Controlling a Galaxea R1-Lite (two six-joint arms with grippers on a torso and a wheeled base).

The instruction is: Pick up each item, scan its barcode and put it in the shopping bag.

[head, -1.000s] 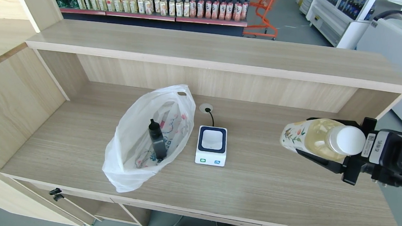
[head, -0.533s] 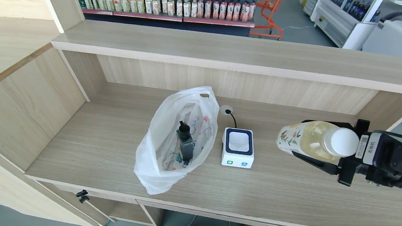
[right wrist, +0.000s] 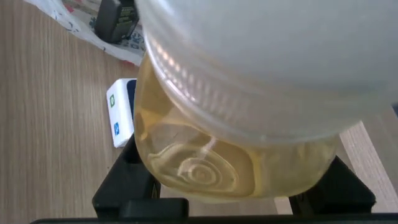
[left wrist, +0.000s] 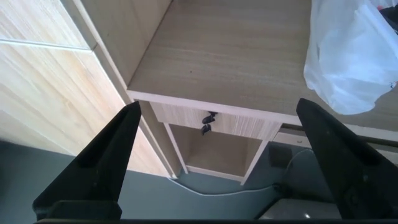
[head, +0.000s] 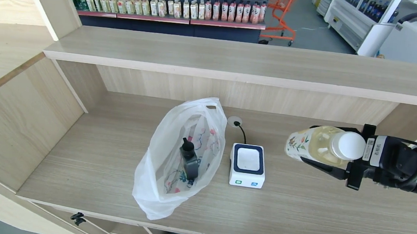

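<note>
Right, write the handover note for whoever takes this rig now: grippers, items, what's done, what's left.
Left gripper: open, fingers spread, holding nothing, off the near edge of the counter on the side of the shopping bag.
Right gripper: shut on the drink bottle, held on its side above the counter, right of the scanner, cap toward the wrist.
Bag: open on the counter, left of the scanner.
Done: dark bottle is bagged.
Left: can't tell whether the drink bottle is scanned; probably pass it over the scanner, then bag it.
</note>
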